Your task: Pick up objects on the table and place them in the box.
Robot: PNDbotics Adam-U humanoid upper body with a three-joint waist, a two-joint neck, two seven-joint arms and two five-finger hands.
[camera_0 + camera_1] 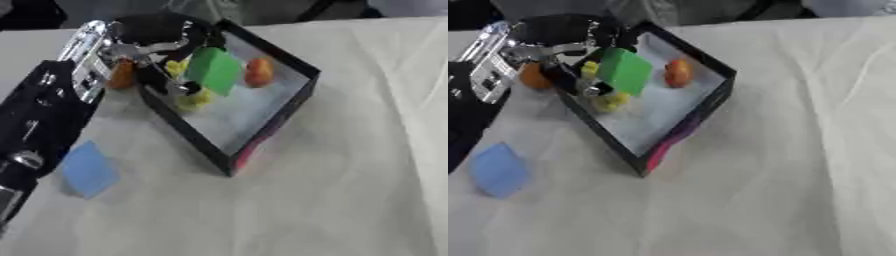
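The left hand (157, 50) is holding a green block (214, 70) over the box (262, 135), fingers clamped on it; releasing early risks striking the box wall.

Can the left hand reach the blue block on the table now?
Probably yes, once freed: the blue block lies uncovered beside the left arm, but the left hand is over the box with a green block.

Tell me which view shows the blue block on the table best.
The left eye view: the blue block lies whole beside the left arm, clear of the frame edge. The right eye view shows the same block, also whole, but nearer its left edge.
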